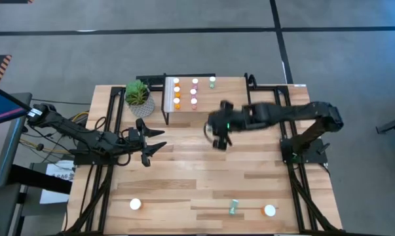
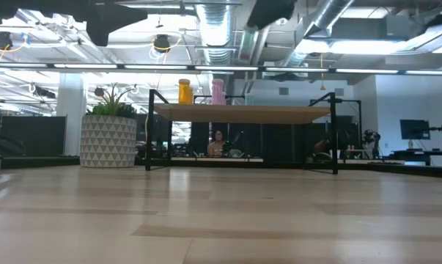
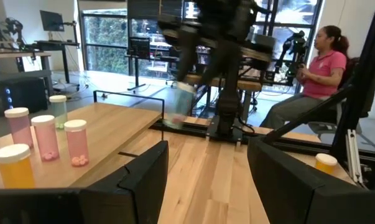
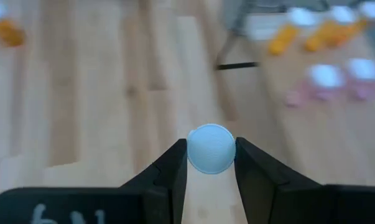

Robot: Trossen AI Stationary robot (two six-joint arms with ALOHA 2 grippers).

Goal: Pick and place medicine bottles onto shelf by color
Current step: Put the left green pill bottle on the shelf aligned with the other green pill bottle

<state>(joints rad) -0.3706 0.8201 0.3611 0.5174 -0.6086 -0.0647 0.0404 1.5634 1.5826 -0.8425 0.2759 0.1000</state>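
The shelf [image 1: 204, 98] stands at the table's far side and bears medicine bottles in rows: orange [image 1: 177, 93], pink [image 1: 194, 92] and one teal [image 1: 212, 82]. My right gripper [image 1: 218, 139] hovers in front of the shelf, high over the table's middle, shut on a teal bottle [image 3: 178, 106] whose white cap [image 4: 211, 148] shows between the fingers. At the table's left, my left gripper [image 1: 154, 147] waits open and level, with nothing between its fingers [image 3: 143, 180]. On the near table, two orange bottles [image 1: 135, 204] [image 1: 269, 210] stand on their bases, and a teal bottle [image 1: 233, 208] lies on its side. My right gripper pinches the teal bottle between its two fingers [image 4: 175, 168], at or just under the cap's sides [image 4: 193, 152]. The fingers slant down from above. The bottle hangs below them, tilted and clear of the table.
A potted plant [image 1: 138, 97] in a white pot stands left of the shelf. Bare wood lies between the shelf and the bottles near the front edge. Beyond the table a person [image 3: 318, 68] sits in a chair.
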